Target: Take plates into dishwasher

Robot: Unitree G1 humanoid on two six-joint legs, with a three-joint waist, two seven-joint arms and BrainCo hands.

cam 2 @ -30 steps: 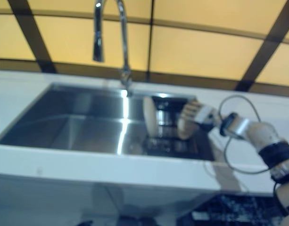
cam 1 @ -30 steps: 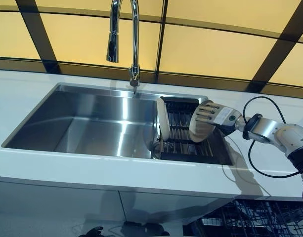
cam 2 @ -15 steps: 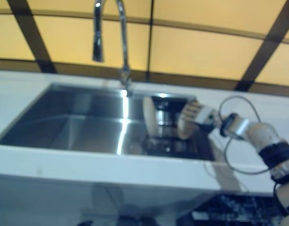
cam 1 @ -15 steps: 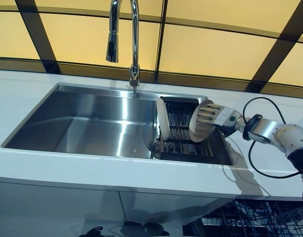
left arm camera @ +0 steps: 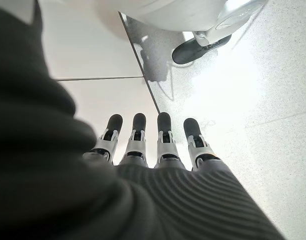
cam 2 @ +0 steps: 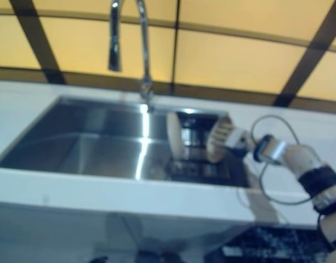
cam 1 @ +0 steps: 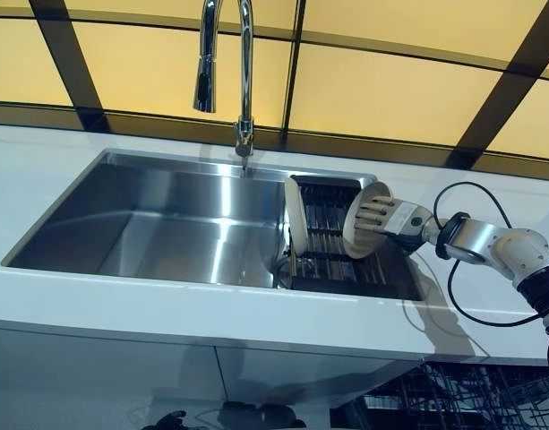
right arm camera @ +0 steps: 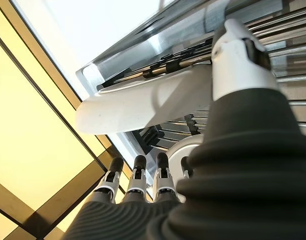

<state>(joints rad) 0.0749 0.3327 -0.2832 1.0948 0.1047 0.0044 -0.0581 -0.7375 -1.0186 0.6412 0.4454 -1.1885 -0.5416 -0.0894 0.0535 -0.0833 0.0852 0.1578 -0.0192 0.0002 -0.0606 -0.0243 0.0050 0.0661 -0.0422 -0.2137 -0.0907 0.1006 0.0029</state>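
Observation:
Two cream plates stand on edge in a dark rack (cam 1: 332,264) in the right part of the sink. The left plate (cam 1: 296,215) is free. My right hand (cam 1: 395,215) reaches in from the right and is open around the right plate (cam 1: 356,240), with its fingers laid across the plate's face. In the right wrist view that plate (right arm camera: 143,105) sits between the thumb (right arm camera: 237,55) and the fingers (right arm camera: 135,175). My left hand (left arm camera: 157,145) shows in its own wrist view and at the bottom edge of both eye views, hanging open over the floor and holding nothing.
The steel sink basin (cam 1: 167,224) is set in a white counter (cam 1: 211,305), with a tall tap (cam 1: 244,72) behind it. A dark wire dishwasher rack (cam 1: 471,394) shows below the counter at the lower right. Yellow panels with dark bars form the back wall.
My right hand has barely moved, but the right plate has turned slightly and shows more of its round face. The left plate has stayed put.

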